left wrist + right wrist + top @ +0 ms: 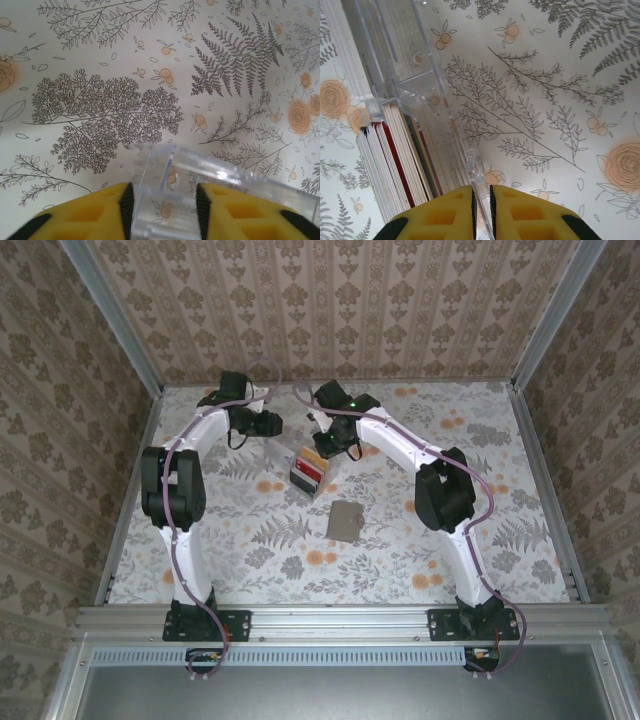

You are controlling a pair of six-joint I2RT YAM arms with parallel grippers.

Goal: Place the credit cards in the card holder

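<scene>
Clear plastic forms the box (405, 65) that stands toward the far middle of the table (470, 530), on a cloth printed with ferns and orange flowers.

**Credit cards.** The credit cards (395, 160) stand on edge in a tight stack inside the box. In the right wrist view their edges read white, tan, dark red and black. In the top view the stack shows a red face, with a tan one at its far end.

**Card holder.** The grey-taupe card holder (346, 521) lies flat on the cloth, just near and slightly right of the box and not touching it. No card rests on it and neither arm touches it.

**Right gripper.** The right gripper (481, 192) is at the far right side of the box. Its yellow fingers (445, 215) are drawn almost together, pinching a thin clear wall of the box between their dark pads.

**Left gripper.** The left gripper (162, 192) is at the left end of the box, near the far edge of the table. Its yellow fingers (95, 215) stand apart, with the clear plastic of the box between them. The plastic spans the gap from pad to pad. Whether the pads press on it or merely flank it cannot be told.

**Arms.** Both arms reach from their bases at the near edge toward the far middle of the table.
</scene>
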